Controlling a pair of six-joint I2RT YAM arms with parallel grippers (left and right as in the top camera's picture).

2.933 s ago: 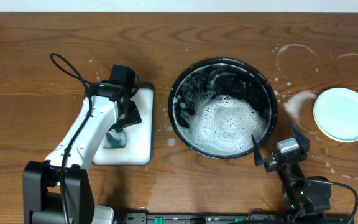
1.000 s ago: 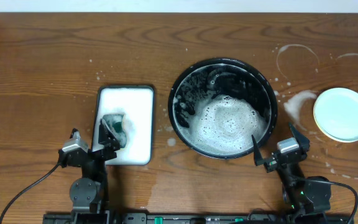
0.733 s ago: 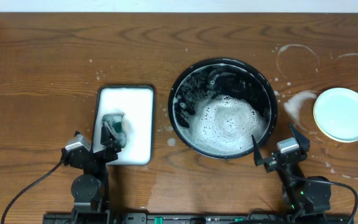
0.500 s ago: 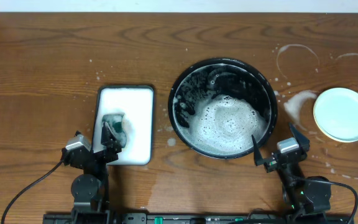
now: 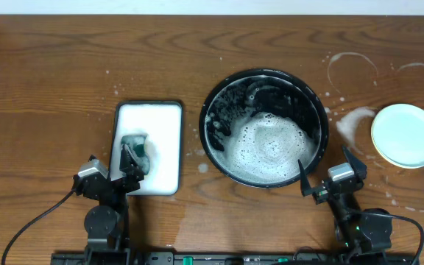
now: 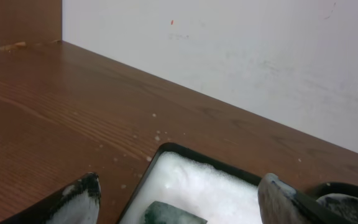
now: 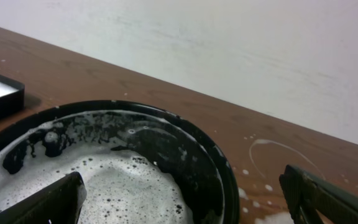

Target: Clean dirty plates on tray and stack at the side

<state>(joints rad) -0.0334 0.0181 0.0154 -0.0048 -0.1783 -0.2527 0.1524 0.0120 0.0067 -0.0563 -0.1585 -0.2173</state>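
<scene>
The round black tray (image 5: 210, 103) sits right of centre, full of white suds; its rim also shows in the right wrist view (image 7: 222, 162). No plate shows inside it. A stack of pale mint-white plates (image 5: 407, 135) rests on the wood at the far right, on the soapy side area (image 5: 353, 70). I cannot tell how many are in the stack. My left gripper (image 5: 110, 171) is open and empty at the front edge, just before the sponge dish. My right gripper (image 5: 326, 171) is open and empty at the tray's front right rim.
A white rectangular dark-rimmed dish (image 5: 160, 118) holds foam and a green sponge (image 5: 134, 152), left of the tray; the left wrist view shows the dish (image 6: 191, 180) and the sponge (image 6: 169, 214). Whitish soapy rings (image 5: 418, 68) mark the wood at the back right.
The left arm has pulled back from the sponge dish to the front edge, leaving the sponge in the dish. The right arm has not moved.
</scene>
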